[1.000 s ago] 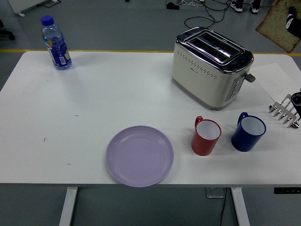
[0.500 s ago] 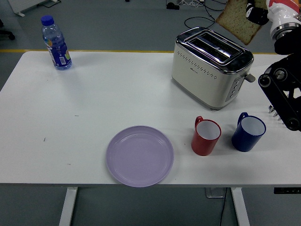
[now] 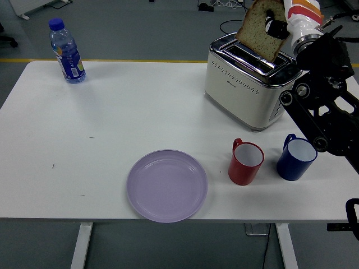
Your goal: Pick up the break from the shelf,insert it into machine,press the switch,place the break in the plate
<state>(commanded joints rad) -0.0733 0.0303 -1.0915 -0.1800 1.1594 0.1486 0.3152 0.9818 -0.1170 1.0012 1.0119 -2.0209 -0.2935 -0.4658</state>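
Observation:
My right hand (image 3: pixel 276 25) is shut on a slice of brown bread (image 3: pixel 257 29) and holds it tilted just above the slots of the cream and chrome toaster (image 3: pixel 247 84) at the back right of the table. The toaster's side lever (image 3: pixel 289 95) points toward my black right arm (image 3: pixel 320 106), which reaches in from the right edge. A lilac plate (image 3: pixel 166 185) lies bare near the front edge of the table. My left arm is out of view.
A red mug (image 3: pixel 245 162) and a blue mug (image 3: pixel 296 158) stand in front of the toaster. A water bottle with a blue cap (image 3: pixel 67 51) stands at the back left corner. Cables lie on the floor behind the table.
My right arm has swung in from the right edge and carried the bread leftward and down, from beyond the table's right corner to just over the toaster slots.

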